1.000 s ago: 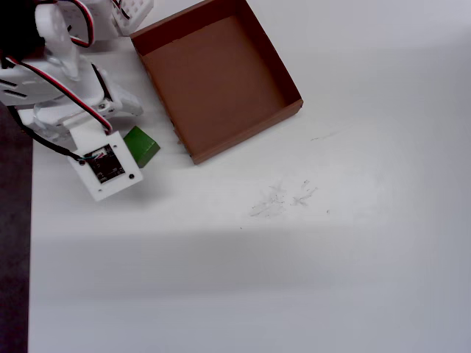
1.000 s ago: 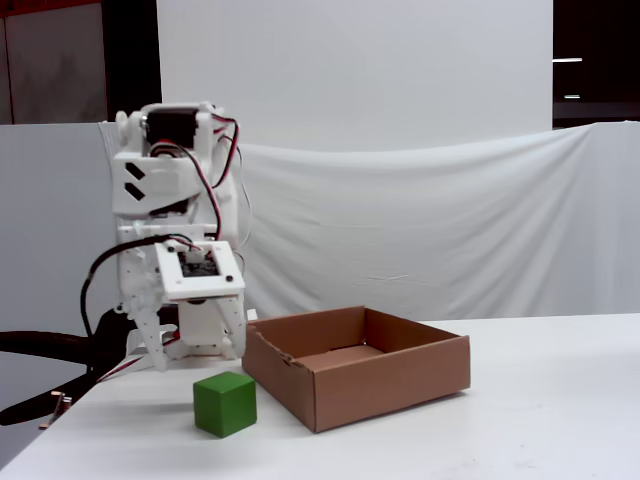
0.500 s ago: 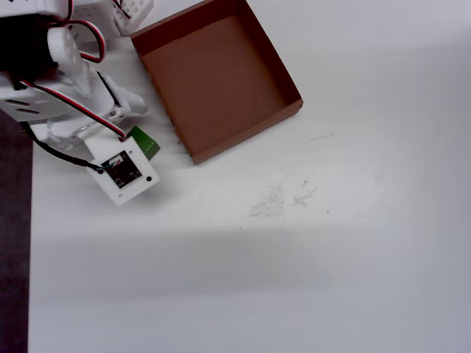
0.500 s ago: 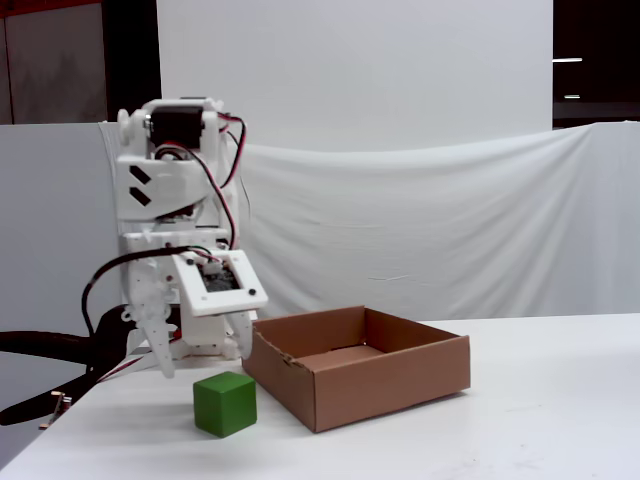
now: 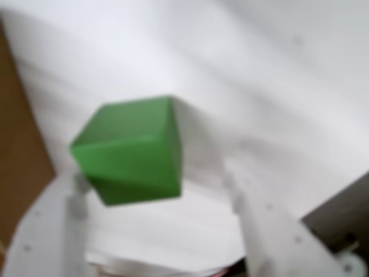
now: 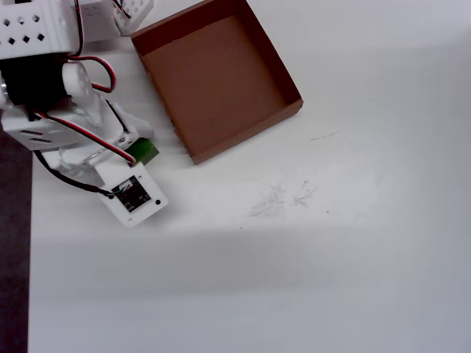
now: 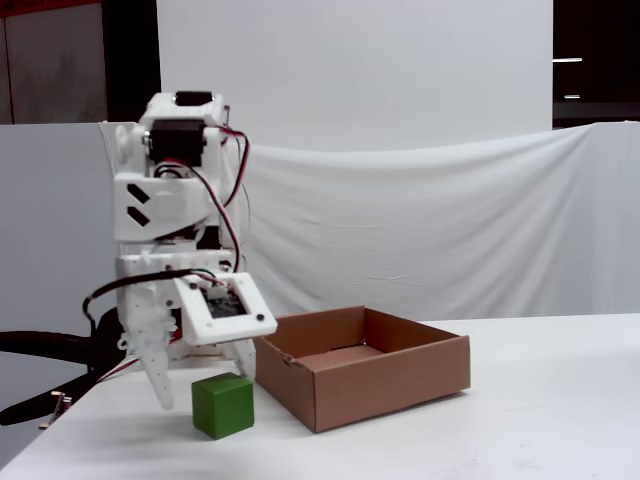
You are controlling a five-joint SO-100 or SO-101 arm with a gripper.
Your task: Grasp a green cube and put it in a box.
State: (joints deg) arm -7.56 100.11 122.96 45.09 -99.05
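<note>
Green cube (image 7: 223,405) rests on the desk (image 7: 520,420) between the hand's (image 5: 155,196) wide-spread fingers (image 5: 72,202), ungripped. Judged rigid, light, smooth-faced: take opposite flat sides. Box (image 7: 400,375) sits just beside the hand.

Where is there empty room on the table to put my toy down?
The big white stretch of table in front of and to the right of the box in the overhead view is bare. The box floor is empty too. It is crowded at the left, where the hand hangs over the green cube.
</note>
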